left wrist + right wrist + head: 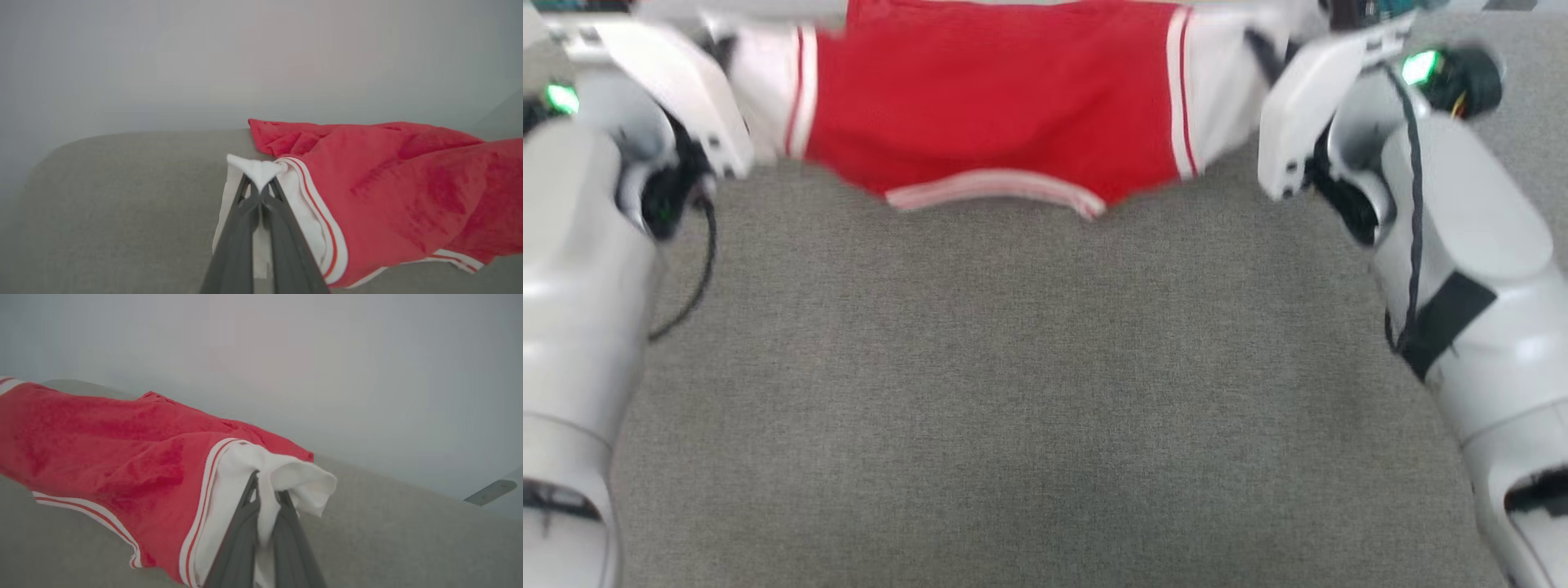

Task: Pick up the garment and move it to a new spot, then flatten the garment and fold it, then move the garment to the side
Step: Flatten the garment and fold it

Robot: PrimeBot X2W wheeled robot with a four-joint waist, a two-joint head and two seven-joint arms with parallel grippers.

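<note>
**Head view with both wrist views: garment held by its two sleeves.**

**Hazards, near to far.** The left forearm (572, 286) at 8 o'clock and the right forearm (1462, 245) at 4 o'clock flank a bare stretch of the grey woven surface (1013, 408). The garment (988, 90) spans the gap between them at 12 o'clock and is blurred.

The left gripper (260, 188) has its fingers pressed together on a small peak of the left-hand sleeve (255, 168). The right gripper (267, 491) is likewise closed, pinching a fold of the right-hand sleeve (298, 477).

- Each hold takes only a little cloth near the fingertips, so the soft jersey could slide free under a quick pull and drop one side.
- The red body sags between the holds. Unless the arms draw further apart, it would likely settle in wrinkles rather than flat.
- Unequal travel of the arms could lay it askew.
- The far edge, toward 12 o'clock, could drag on the surface and fold under.

**Appearance.** The garment is a red jersey shirt with white sleeves, each joined to the body by red-and-white striped trim. A pale striped band (996, 188) curves along its near edge. In both wrist views the red cloth is rumpled in soft ridges. Whether the near edge touches the surface cannot be told. The farther cloth appears to rest on the surface, with a pale wall (163, 61) behind it.
</note>
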